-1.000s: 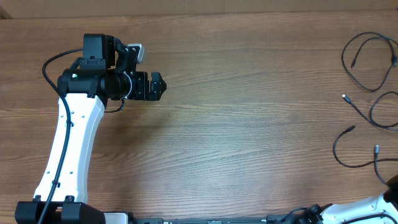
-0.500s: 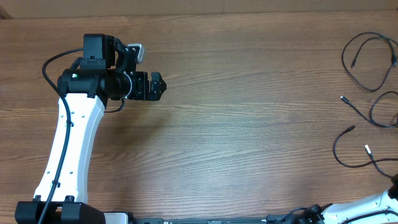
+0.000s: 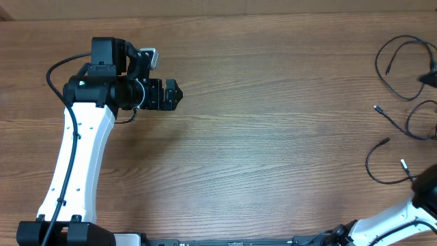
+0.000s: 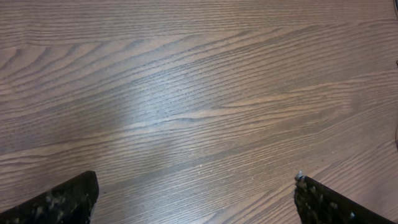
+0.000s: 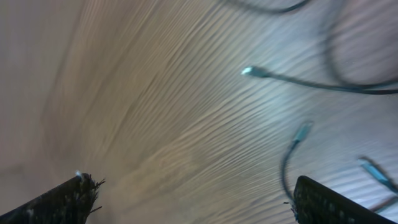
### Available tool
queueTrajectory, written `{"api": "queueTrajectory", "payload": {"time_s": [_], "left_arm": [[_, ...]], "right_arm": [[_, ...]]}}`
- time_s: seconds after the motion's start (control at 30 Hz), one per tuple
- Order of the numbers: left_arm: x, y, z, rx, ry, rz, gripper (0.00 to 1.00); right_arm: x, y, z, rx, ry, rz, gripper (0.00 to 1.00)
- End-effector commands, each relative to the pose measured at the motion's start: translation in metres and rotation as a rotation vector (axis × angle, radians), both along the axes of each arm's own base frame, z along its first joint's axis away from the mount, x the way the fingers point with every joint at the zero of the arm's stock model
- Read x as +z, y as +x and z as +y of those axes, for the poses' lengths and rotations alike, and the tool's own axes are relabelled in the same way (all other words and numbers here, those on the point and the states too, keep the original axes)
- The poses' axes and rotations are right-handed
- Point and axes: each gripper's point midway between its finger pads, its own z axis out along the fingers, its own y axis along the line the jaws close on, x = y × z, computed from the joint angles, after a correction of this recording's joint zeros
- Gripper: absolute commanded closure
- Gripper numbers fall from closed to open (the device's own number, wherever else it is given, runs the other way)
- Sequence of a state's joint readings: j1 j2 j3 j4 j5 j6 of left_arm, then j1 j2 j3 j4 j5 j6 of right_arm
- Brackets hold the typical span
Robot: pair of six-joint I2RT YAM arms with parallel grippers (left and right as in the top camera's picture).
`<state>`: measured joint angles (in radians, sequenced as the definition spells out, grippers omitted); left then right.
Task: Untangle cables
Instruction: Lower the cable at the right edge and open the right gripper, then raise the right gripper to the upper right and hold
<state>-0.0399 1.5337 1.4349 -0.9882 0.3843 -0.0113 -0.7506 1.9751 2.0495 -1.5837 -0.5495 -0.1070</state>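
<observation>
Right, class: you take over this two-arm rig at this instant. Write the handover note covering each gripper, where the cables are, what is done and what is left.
Left gripper: open, empty, over bare table, far from the work.
Right gripper: open, holding nothing, above the table near the cable ends.
Cables: all at the table's right edge, lying in loose loops. The plug ends lie apart from each other.
Done: several ends are spread apart.
Left: the loops run out of frame at the right edge, so whether any cross there cannot be told. Check there first, probably with the right arm, and separate any that do.
</observation>
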Motion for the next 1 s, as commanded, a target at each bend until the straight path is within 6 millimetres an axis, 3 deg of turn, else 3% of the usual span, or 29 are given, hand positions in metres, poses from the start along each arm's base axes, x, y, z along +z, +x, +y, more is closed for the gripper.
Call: {"api": "queueTrajectory", "payload": {"time_s": [0.0, 0.13, 0.37, 0.7, 0.87, 0.97], "left_arm": [[0.003, 0.001, -0.003, -0.017, 0.005, -0.013, 0.00], [0.003, 0.001, -0.003, -0.017, 0.005, -0.013, 0.00], [0.003, 0.001, -0.003, -0.016, 0.005, -0.013, 0.00], [0.003, 0.001, -0.003, -0.016, 0.005, -0.013, 0.00], [0.003, 0.001, -0.003, -0.017, 0.004, -0.013, 0.00], [0.003, 0.001, -0.003, -0.017, 0.005, -0.013, 0.00]], "right_arm": [[0.003, 0.016, 0.040, 0.150, -0.046, 0.008, 0.00], [-0.003, 0.028, 0.089, 0.283, -0.079, 0.058, 0.00], [-0.015, 0.045, 0.144, 0.346, -0.252, 0.169, 0.00], [-0.009, 0.082, 0.226, 0.457, -0.302, 0.034, 0.00], [-0.004, 0.094, 0.243, 0.488, -0.318, -0.029, 0.00], [-0.004, 0.094, 0.244, 0.488, -0.318, -0.030, 0.00]]}}
